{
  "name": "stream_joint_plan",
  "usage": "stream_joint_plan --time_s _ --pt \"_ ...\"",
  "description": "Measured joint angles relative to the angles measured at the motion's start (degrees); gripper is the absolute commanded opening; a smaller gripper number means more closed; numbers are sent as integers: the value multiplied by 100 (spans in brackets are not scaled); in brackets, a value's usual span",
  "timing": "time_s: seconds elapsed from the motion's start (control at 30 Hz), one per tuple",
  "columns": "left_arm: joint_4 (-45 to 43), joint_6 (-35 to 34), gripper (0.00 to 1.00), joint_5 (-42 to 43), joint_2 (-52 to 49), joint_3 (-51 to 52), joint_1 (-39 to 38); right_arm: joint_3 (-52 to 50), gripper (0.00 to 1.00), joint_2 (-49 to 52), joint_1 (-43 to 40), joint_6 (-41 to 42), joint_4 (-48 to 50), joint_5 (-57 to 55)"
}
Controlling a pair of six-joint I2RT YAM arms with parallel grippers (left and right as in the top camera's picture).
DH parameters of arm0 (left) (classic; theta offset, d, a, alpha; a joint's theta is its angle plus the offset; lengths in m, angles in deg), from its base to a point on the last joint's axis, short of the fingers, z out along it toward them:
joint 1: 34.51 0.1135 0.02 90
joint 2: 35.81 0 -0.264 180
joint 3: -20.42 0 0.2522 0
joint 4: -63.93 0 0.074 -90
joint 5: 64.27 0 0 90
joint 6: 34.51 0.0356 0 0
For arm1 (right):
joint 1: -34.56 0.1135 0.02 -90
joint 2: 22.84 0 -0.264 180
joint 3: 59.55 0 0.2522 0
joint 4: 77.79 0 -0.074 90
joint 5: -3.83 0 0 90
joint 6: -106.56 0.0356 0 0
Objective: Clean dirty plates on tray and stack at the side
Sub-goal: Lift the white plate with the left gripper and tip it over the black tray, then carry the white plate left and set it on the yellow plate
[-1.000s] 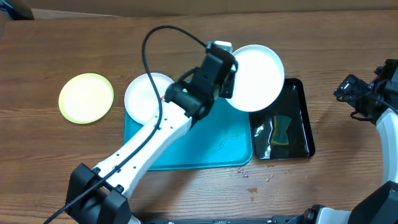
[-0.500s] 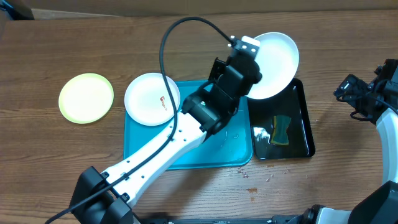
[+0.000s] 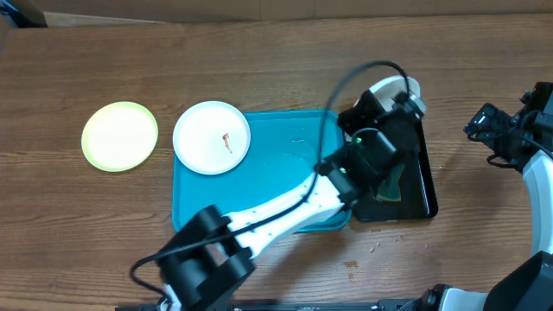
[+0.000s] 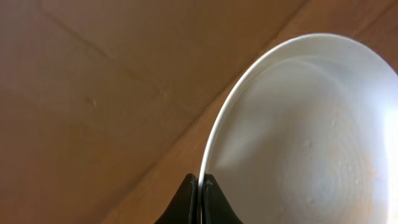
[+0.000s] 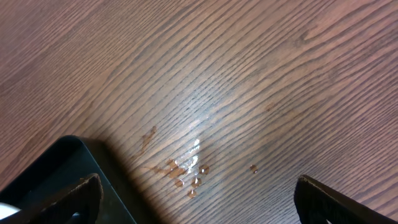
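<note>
The left arm (image 3: 285, 203) has swung farther right since a moment ago, and its jaws, pinching the rim, now hold the plain white round plate (image 4: 298, 137) tipped up over the glossy black rectangular tray (image 3: 422, 173) (earlier its whole face showed). The other white plate (image 3: 212, 136), smeared red-brown, stays on the far left corner of the turquoise plastic tray (image 3: 285, 164); the pale green-rimmed plate (image 3: 120, 136) stays on the wooden surface (image 3: 259, 60). On the right arm (image 3: 505, 134) the jaws stand spread wide.

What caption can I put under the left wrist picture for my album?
The left pincer grips a white plate by its rim.
</note>
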Motion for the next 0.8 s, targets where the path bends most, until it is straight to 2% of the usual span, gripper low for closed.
stream_joint_plan --time_s 0.23,0.37,0.47,0.6,0.8 --pt "-1051 1113 4 -420 -221 -4 -68 0 100 0 2 -2 0 -2" --pt "-1132 984 4 -487 -221 -4 -68 0 100 0 0 0 -2 -2" --pt "-925 393 4 -514 -221 -7 -57 0 100 0 0 0 -4 -4" --pt "-232 -817 4 -396 -197 -9 22 0 100 0 0 2 0 -2" --pt "1128 -2623 4 1255 247 -13 579 0 100 0 0 0 -2 -4"
